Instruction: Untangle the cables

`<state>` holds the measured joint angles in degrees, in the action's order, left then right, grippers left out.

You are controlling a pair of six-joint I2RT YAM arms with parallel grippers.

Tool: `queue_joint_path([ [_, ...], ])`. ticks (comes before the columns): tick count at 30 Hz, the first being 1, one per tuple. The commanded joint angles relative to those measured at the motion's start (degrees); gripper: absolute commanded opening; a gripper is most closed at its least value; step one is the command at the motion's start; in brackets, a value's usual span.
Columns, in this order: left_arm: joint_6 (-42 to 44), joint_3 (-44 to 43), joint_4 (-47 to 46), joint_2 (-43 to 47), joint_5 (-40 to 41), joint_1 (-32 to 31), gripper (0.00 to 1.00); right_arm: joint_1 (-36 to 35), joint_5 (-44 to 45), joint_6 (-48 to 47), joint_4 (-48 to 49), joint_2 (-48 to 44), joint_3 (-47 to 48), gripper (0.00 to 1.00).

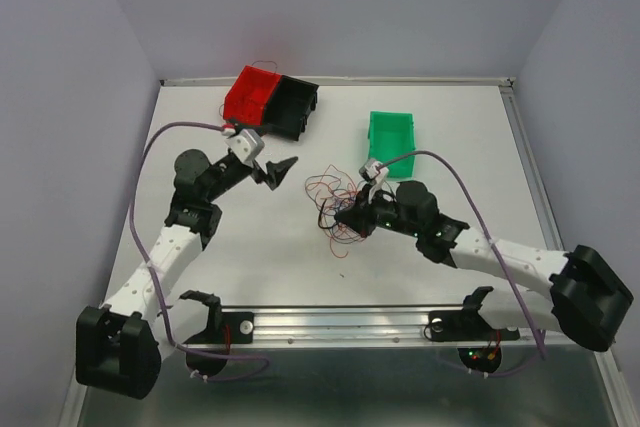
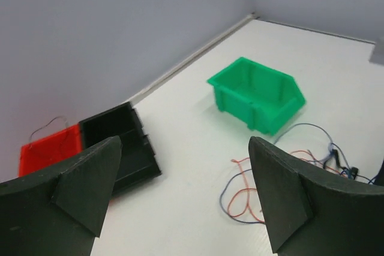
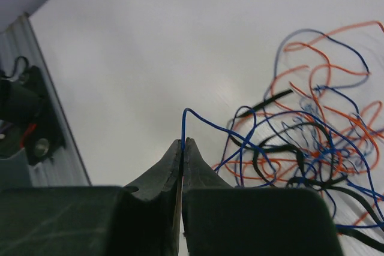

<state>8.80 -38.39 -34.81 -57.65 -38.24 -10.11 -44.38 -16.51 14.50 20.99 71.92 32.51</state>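
Observation:
A tangle of thin red, orange, black and blue cables (image 1: 338, 209) lies mid-table. In the right wrist view the tangle (image 3: 312, 142) spreads to the right. My right gripper (image 3: 183, 142) is shut on a blue cable (image 3: 207, 121) that loops up from the fingertips back into the tangle; in the top view this gripper (image 1: 352, 215) sits at the tangle's right side. My left gripper (image 1: 283, 169) is open and empty, held left of the tangle. In its wrist view (image 2: 186, 166) loose orange and blue strands (image 2: 240, 193) lie on the table between the fingers.
A red bin (image 1: 250, 95) holding a thin wire and a black bin (image 1: 294, 105) stand joined at the back. A green bin (image 1: 389, 136) stands back right, also in the left wrist view (image 2: 258, 94). A metal rail (image 1: 330, 325) runs along the near edge.

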Motion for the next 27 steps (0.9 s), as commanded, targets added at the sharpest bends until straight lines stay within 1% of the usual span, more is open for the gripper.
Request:
queue_joint_path([
  [1, 10.68, 5.07, -3.87, 2.09, -7.39, -7.71, 0.99, -3.43, -1.07, 2.36, 8.53, -10.62, -0.6, 0.01],
  [2, 12.89, 6.04, -3.17, 2.71, -5.9, -12.52, 0.99, -3.78, -0.37, 2.89, 10.19, -13.01, -2.87, 0.0],
  [3, 16.39, 7.88, -3.25, 3.93, -3.27, -14.48, 0.99, -3.96, -0.36, 4.03, 11.34, -15.47, -3.94, 0.01],
  [4, 17.65, 8.59, -3.16, 4.47, -2.2, -16.5, 0.99, -4.05, -0.54, 4.39, 12.66, -19.84, -5.17, 0.01],
  [5, 18.53, 9.55, -3.07, 4.73, -1.32, -19.22, 0.99, -4.05, -0.36, 5.09, 13.1, -22.06, -5.35, 0.01],
  [6, 19.23, 9.74, -3.07, 5.17, 0.95, -20.12, 0.99, -4.05, -0.45, 5.97, 13.19, -23.65, -5.01, 0.01],
  [7, 19.33, 9.83, -3.25, 5.18, 1.32, -20.82, 0.99, -3.96, -0.97, 6.15, 12.93, -26.19, -4.57, 0.0],
  [11, 18.45, 9.21, -3.69, 3.86, 3.61, -20.74, 0.99, -4.05, -2.12, 5.89, 10.13, -28.67, 0.7, 0.01],
  [14, 18.27, 9.3, -5.0, 2.02, 3.26, -20.83, 0.99, -3.96, -1.24, 4.31, 7.67, -28.33, 7.28, 0.01],
  [15, 18.19, 9.39, -5.44, 0.88, 3.0, -20.74, 0.99, -4.05, 0.33, 3.96, 6.79, -27.63, 10.7, 0.01],
  [19, 17.92, 9.56, -7.2, -1.5, 3.43, -20.74, 0.99, -4.05, 2.36, 1.5, 3.1, -24.74, 19.23, 0.01],
  [21, 17.75, 9.91, -8.78, -2.03, 3.87, -20.74, 0.99, -4.05, 3.42, 0.97, 2.04, -23.5, 25.65, 0.0],
  [22, 17.66, 10.18, -9.4, -2.47, 4.57, -20.83, 0.99, -3.96, 5.24, -0.34, 1.77, -21.84, 27.67, 0.01],
  [23, 17.48, 10.27, -10.27, -2.64, 4.92, -20.74, 0.99, -4.05, 6.74, -1.22, 1.34, -21.04, 32.13, 0.0],
  [24, 17.39, 10.44, -10.63, -2.65, 5.89, -20.74, 0.99, -4.05, 10.41, -2.01, 1.07, -19.9, 34.35, 0.0],
  [27, 17.13, 10.79, -11.6, -2.82, 6.42, -20.74, 0.99, -3.96, 15.18, -5.97, 0.19, -15.42, 43.75, 0.0],
])
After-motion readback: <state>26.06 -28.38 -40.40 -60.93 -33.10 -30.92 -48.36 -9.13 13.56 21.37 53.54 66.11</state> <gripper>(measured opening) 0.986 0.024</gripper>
